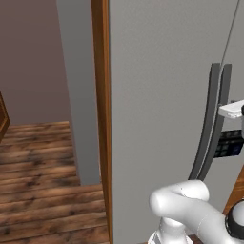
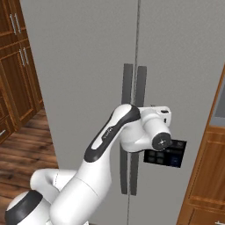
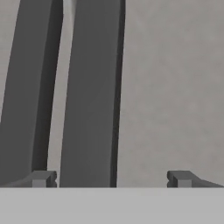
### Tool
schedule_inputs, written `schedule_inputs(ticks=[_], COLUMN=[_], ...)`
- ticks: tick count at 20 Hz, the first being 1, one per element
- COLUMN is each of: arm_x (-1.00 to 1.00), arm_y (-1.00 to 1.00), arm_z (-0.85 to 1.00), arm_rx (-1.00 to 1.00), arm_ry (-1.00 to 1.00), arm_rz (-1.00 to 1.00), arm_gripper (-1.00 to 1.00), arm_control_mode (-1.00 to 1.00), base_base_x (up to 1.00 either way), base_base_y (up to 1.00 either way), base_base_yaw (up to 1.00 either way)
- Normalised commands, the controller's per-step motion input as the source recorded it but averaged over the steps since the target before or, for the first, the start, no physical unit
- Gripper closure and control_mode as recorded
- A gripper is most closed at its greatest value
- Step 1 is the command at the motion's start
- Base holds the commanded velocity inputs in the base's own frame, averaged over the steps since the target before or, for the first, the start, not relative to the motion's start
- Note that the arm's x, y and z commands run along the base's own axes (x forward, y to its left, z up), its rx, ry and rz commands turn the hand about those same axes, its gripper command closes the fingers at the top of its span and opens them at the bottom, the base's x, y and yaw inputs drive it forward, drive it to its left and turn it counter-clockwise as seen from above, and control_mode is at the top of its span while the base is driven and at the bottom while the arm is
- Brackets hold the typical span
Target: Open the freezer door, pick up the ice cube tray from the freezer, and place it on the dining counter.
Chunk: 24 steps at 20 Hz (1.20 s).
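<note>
- Here, gripper (image 3: 111, 178) spread wide, holding nothing, straddling one dark bar handle (image 3: 89, 96) without touching.
- Freezer door (image 2: 83, 66) closed, flat grey, second handle (image 3: 26, 87) just beside.
- Wooden side panel (image 1: 101, 95) along door's edge.

Flat, even rendered lighting, medium-bright, no clear light direction. No glare or hotspots on the freezer door (image 1: 162, 95); matte grey with faint mottled grain. Bar handles (image 3: 89, 96) cast a soft narrow shadow down one edge in the hand view. White arm (image 2: 110, 145) shows gentle shading, no specular blowout. Wood floor (image 1: 43, 181) is evenly lit. Base views slightly soft, low-res; handles bow near the left base view's edge. Hand view close-up, mildly blurry.
</note>
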Motion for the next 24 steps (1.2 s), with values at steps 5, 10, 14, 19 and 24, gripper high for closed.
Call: schedule_inputs(ticks=[5, 10, 14, 19, 24], arm_x=[0.0, 0.01, 0.11, 0.04, 0.0], arm_y=[0.01, 0.02, 0.01, 0.03, 0.0], arm_z=[-0.02, -0.01, -0.03, -0.03, 0.0], arm_rx=[0.0, 0.0, 0.0, 0.0, 0.0], arm_ry=[0.0, 0.0, 0.0, 0.0, 0.0], arm_rz=[0.12, 0.12, 0.02, 0.0, 0.0], arm_gripper=[-1.0, -1.0, -1.0, -1.0, -1.0], arm_control_mode=[-1.0, -1.0, -1.0, -1.0, -1.0], base_base_x=[0.0, 0.0, 0.0, 0.0, 0.0], base_base_y=[0.0, 0.0, 0.0, 0.0, 0.0], base_base_yaw=[0.0, 0.0, 0.0, 0.0, 0.0])
